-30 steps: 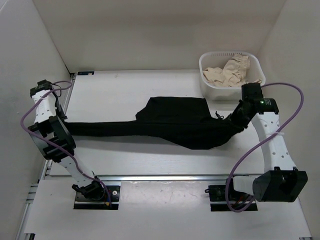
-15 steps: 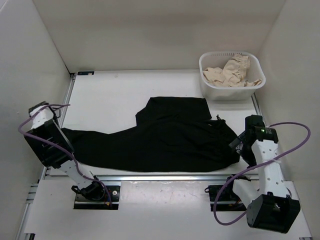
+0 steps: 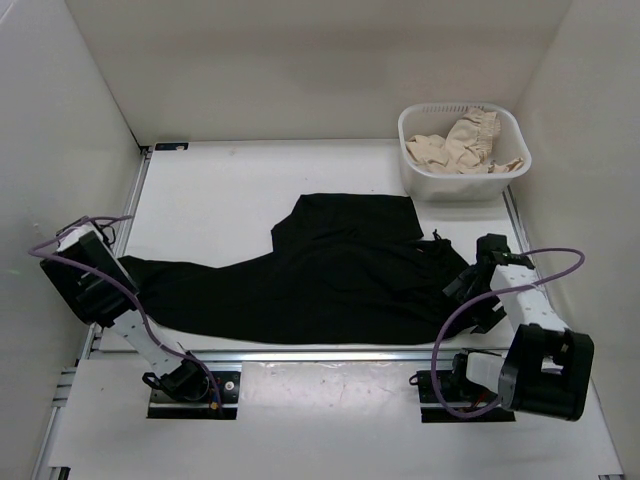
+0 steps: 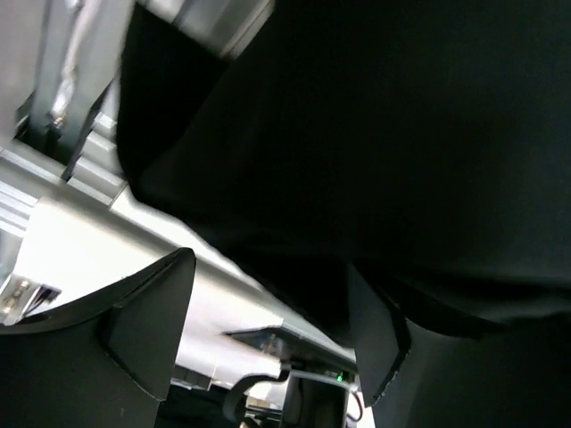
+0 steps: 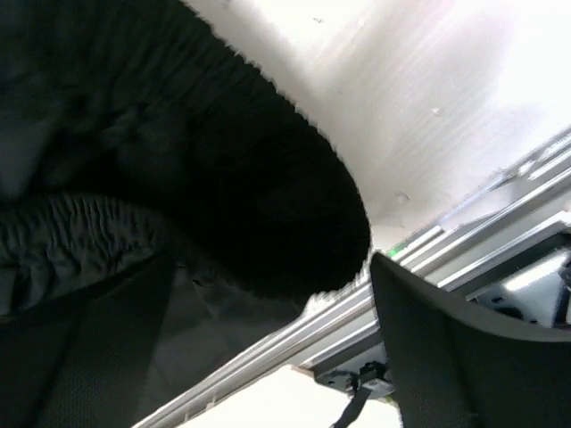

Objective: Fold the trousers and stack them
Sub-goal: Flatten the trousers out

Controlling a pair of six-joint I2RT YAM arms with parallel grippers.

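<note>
The black trousers (image 3: pixel 330 285) lie spread across the table, legs running left and the waist at the right. In the top view my left gripper (image 3: pixel 118 285) sits at the leg ends by the table's left edge. My right gripper (image 3: pixel 462 290) is at the waistband. The left wrist view shows the left gripper (image 4: pixel 268 321) open, with black trouser cloth (image 4: pixel 357 134) above and beside its fingers and nothing pinched. Seen from the right wrist, the right gripper (image 5: pixel 268 343) is open too. The gathered waistband (image 5: pixel 178 160) bulges just beyond it, and its left finger (image 5: pixel 98 357) is against the cloth.
A white basket (image 3: pixel 460 108) holding a beige ruffled garment (image 3: pixel 455 145) stands at the back right. A metal rail (image 3: pixel 330 352) runs along the table's near edge, just below the trousers. White walls close in on the left, the back and the right.
Both grippers went from shut on the trousers to open and let go. The trousers were drawn toward the near edge and now lie flatter. Both arms pulled back toward the near edge.
</note>
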